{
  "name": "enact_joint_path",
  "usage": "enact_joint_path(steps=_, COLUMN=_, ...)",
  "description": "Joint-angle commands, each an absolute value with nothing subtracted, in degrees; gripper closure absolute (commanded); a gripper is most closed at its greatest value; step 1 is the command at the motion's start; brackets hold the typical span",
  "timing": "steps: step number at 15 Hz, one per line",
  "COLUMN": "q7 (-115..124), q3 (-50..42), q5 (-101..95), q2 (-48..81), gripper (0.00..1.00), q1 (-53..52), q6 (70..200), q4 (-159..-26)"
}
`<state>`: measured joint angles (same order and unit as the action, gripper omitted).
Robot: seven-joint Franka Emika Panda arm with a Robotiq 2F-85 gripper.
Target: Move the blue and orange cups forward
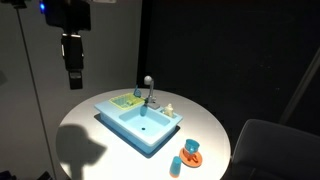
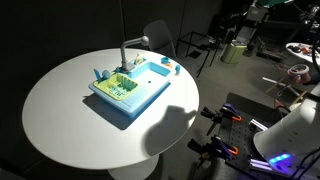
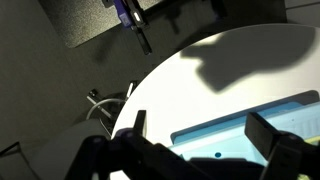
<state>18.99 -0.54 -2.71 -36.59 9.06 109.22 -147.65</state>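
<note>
A small blue cup (image 1: 175,166) stands on the round white table (image 1: 90,125), at the near right of a light blue toy sink (image 1: 140,122). Another blue cup (image 1: 191,150) sits on an orange saucer beside it. In an exterior view small blue and orange shapes (image 2: 100,73) show at the sink's far right end. My gripper (image 1: 73,78) hangs high above the table's left part, far from both cups. In the wrist view its two dark fingers (image 3: 200,130) are spread apart and empty, with the sink (image 3: 235,125) below them. The cups are out of the wrist view.
The sink has a grey faucet (image 1: 149,90), a green rack (image 1: 125,99) and a small pale item (image 1: 169,108) on its rim. A grey chair (image 1: 275,150) stands by the table's right. Stands and cables (image 2: 225,125) lie on the floor beside the table.
</note>
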Motion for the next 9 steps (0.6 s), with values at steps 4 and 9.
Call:
enact_joint_path(steps=4, q7=17.84, q3=-1.02, q5=-4.36, q2=-36.57, gripper=0.0, q1=10.34, q6=109.42, q4=-147.53)
enact_joint_path(steps=9, q7=17.52, q3=-0.33, q5=-4.37, q2=-36.5, gripper=0.0, q1=9.52, q6=109.73, q4=-148.02)
